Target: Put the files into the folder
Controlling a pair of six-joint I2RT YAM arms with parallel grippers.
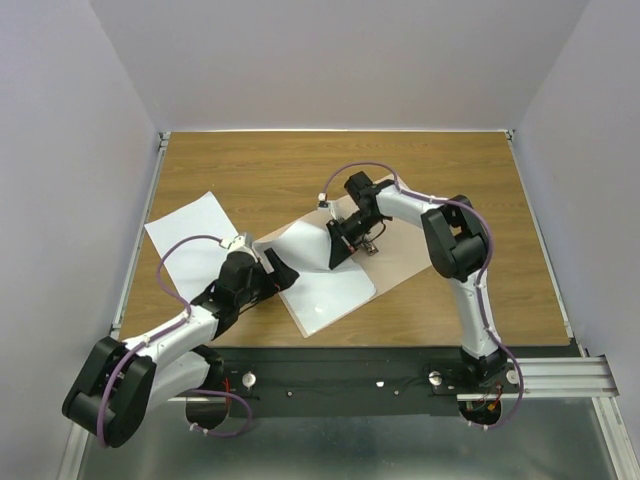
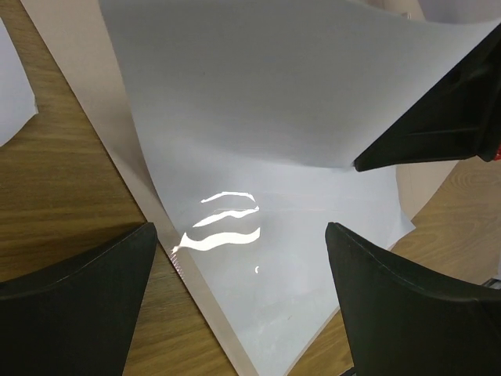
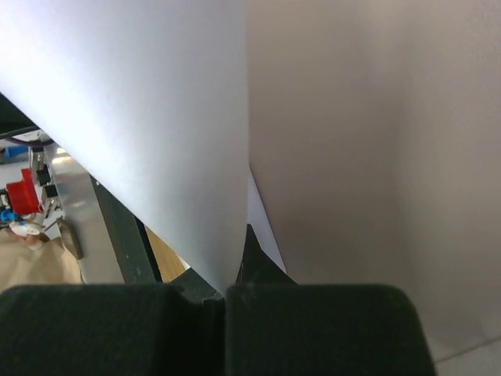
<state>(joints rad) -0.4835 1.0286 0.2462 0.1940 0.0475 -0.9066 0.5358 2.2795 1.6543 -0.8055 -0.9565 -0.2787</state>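
The folder (image 1: 405, 255) lies open mid-table, its tan leaf on the far right. Its glossy pale leaf (image 2: 258, 290) lies flat toward me. One white file (image 1: 300, 245) arches up over the pale leaf, and my right gripper (image 1: 342, 243) is shut on its raised edge. In the right wrist view the pinched sheet (image 3: 141, 117) rises from my right gripper (image 3: 227, 288). My left gripper (image 2: 239, 229) hovers open over the pale leaf's near-left edge, holding nothing. The second file (image 1: 190, 232) lies flat on the wood to the left.
A small metal clip (image 1: 370, 246) sits at the folder's fold, close under the right wrist. White walls stand along the table's left, far and right sides. A black rail (image 1: 350, 375) runs along the near edge.
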